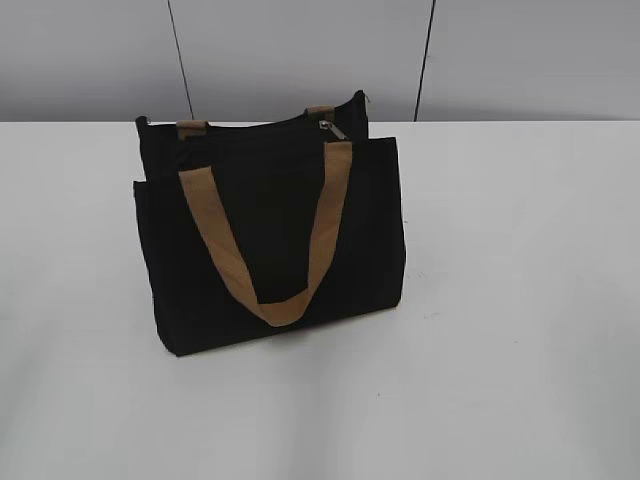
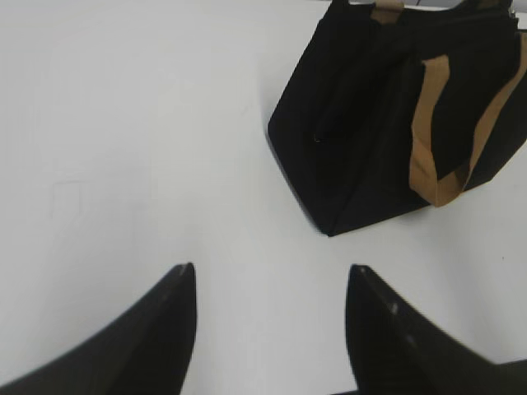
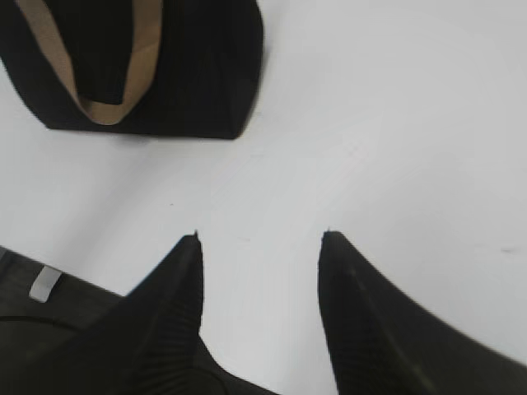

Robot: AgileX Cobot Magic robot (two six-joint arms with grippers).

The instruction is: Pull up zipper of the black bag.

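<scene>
White table (image 1: 520, 300), black bag (image 1: 270, 240) upright, broadside

No readable text, label, brand, number or sign is showing in any view: the black bag (image 1: 270, 230) is bearing none, and the white counter (image 1: 520, 300) around it is carrying no markings either.

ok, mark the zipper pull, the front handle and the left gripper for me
zipper pull (image 1: 333, 130), exterior view, silver tab at bag top.
front handle (image 1: 283, 308), exterior view, bottom of tan loop.
left gripper (image 2: 272, 284), left wrist view, gap between open fingertips.
</scene>
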